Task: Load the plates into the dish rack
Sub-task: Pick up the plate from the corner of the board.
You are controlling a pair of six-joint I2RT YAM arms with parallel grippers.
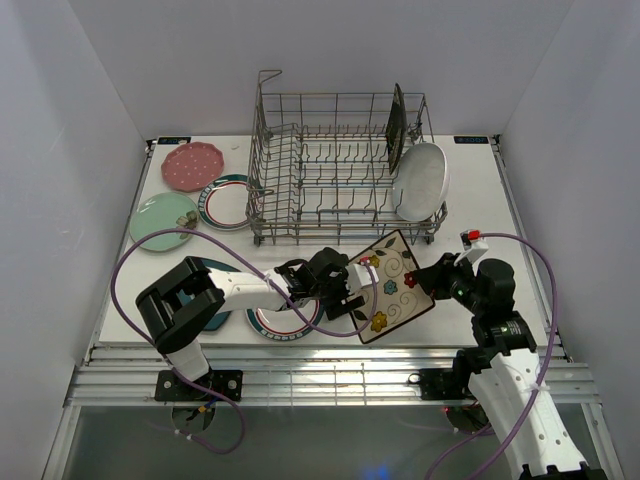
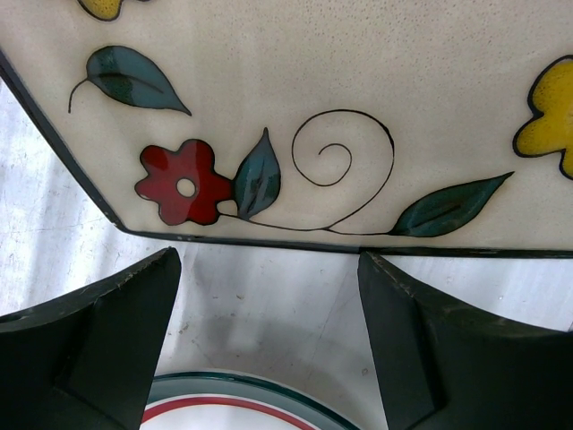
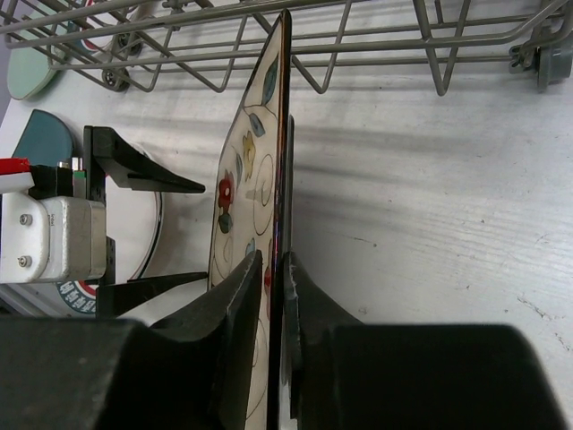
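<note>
A floral square plate [image 1: 392,285] stands tilted on edge in front of the dish rack [image 1: 265,190]. My right gripper [image 1: 432,280] is shut on its right rim; in the right wrist view its fingers [image 3: 242,296] pinch the thin edge of the plate [image 3: 260,170]. My left gripper [image 1: 352,295] is open at the plate's left edge, empty, with the plate's rim [image 2: 313,90] just beyond its fingertips [image 2: 161,269]. A white oval plate [image 1: 420,180] and a dark plate [image 1: 396,125] stand in the rack's right end.
On the table to the left lie a pink dotted plate [image 1: 190,166], a mint green plate [image 1: 162,220] and a teal-and-red-rimmed round plate [image 1: 228,202]. Another rimmed round plate [image 1: 285,322] lies under the left arm, beside a teal plate [image 3: 45,139].
</note>
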